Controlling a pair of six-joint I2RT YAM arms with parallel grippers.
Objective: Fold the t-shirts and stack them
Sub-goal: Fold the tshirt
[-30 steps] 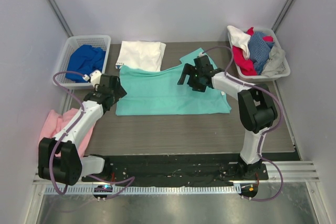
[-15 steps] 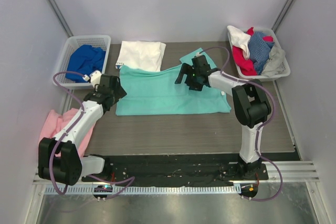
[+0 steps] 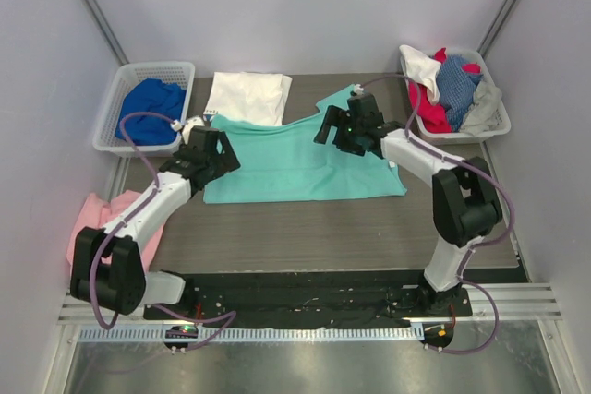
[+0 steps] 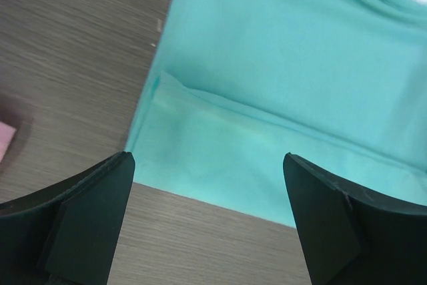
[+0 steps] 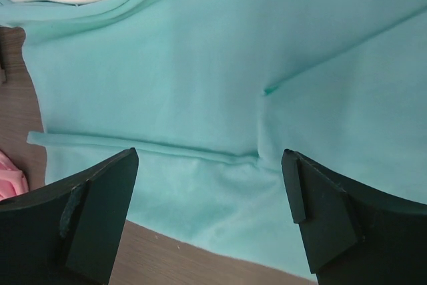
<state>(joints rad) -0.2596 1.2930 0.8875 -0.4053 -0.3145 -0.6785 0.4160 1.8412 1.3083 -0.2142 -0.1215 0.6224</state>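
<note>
A mint-green t-shirt (image 3: 295,165) lies spread flat across the middle of the table. Behind it, a folded white t-shirt (image 3: 247,96) lies with the mint one overlapping its front edge. My left gripper (image 3: 218,150) hovers open over the mint shirt's left edge; in the left wrist view its jaws (image 4: 208,191) straddle the shirt's near-left corner (image 4: 200,145) with nothing between them. My right gripper (image 3: 334,126) hangs open above the shirt's upper right part. In the right wrist view its jaws (image 5: 210,185) are wide apart over a fold line in the shirt (image 5: 200,65).
A white basket (image 3: 125,76) at the back left holds a royal blue t-shirt (image 3: 152,110). Another basket (image 3: 494,122) at the back right holds red, blue-grey, white and grey garments. Pink cloth (image 3: 97,214) lies on the table's left edge. Bare wood table (image 3: 323,228) lies in front.
My left gripper has moved right, from beside the mint shirt to over its left edge. The right gripper has shifted slightly toward the back, its elbow swinging right.
</note>
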